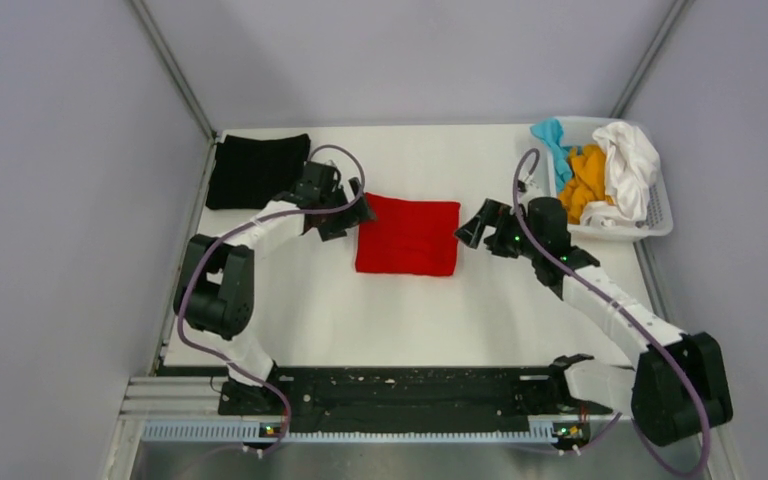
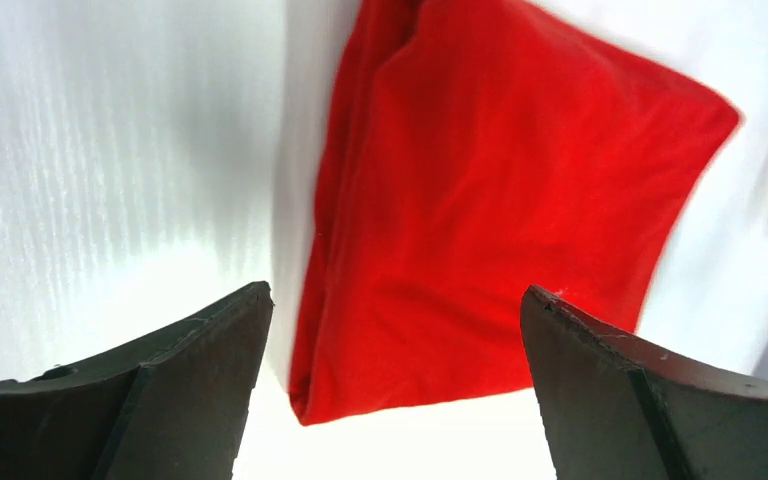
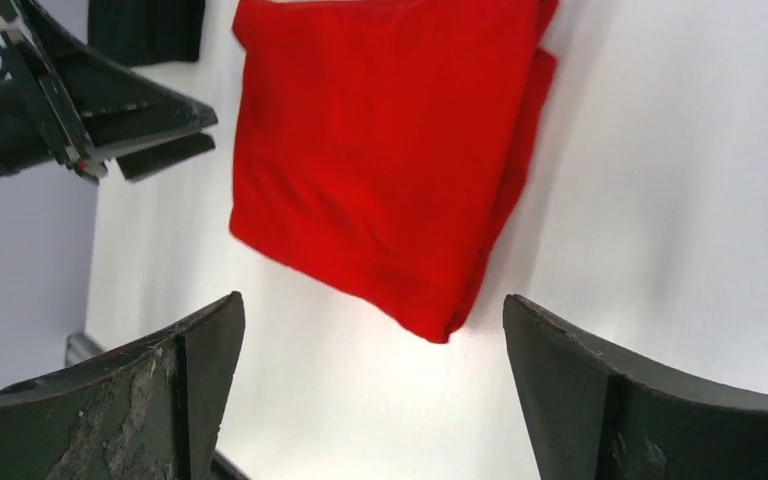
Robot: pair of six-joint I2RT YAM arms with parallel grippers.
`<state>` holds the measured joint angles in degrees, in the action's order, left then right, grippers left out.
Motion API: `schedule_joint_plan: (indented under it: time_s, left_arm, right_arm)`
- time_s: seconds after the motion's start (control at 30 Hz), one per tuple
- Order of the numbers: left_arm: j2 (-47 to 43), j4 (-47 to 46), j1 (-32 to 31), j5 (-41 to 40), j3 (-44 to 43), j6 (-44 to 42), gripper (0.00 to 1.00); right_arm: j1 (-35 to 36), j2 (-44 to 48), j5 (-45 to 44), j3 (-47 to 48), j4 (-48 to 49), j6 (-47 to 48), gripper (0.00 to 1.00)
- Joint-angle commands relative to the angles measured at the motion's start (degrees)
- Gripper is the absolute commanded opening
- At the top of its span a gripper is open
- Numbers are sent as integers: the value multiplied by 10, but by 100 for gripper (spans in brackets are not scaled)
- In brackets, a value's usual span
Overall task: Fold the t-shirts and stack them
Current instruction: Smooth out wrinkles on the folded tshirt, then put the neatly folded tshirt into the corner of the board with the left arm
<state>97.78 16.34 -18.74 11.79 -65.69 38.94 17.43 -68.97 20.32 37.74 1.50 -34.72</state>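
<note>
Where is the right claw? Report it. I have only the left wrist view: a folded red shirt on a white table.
Observer: The right claw is open beside the right edge of the red t-shirt, holding nothing.
Operator: Now place my left claw from above.
Observer: The left claw sits at the shirt's left edge, between it and a folded black t-shirt in the far left corner.
Operator: List what is left to fold.
Observer: A white t-shirt, an orange t-shirt and a teal t-shirt lie crumpled in the basket at the far right.
</note>
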Motion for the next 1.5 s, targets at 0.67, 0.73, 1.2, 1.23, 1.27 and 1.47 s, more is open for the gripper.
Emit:
schedule_joint_plan:
  time_s: [0.67,0.73,1.2,1.23,1.27,1.47]
  left_arm:
    - [224,157,-98,-180,-181,-13,37]
    - [240,197,-114,-238,-218,-14,6]
    - [182,184,-77,-547,-331,-292,0]
    - [180,181,-66,-548,-347,-308,0]
    - [177,178,-55,-551,-356,-327,0]
    - [134,63,-12,-546,-346,-492,0]
  right_arm:
    - [-12,158,-201,-27,-168,49,99]
    - [-13,160,-201,-27,-170,50,99]
    - [-13,173,-247,-34,-168,59,99]
    - [-13,173,-250,-34,-165,60,99]
    - [-13,171,-254,-34,-165,61,99]
    - [-13,169,-270,-34,-166,65,99]
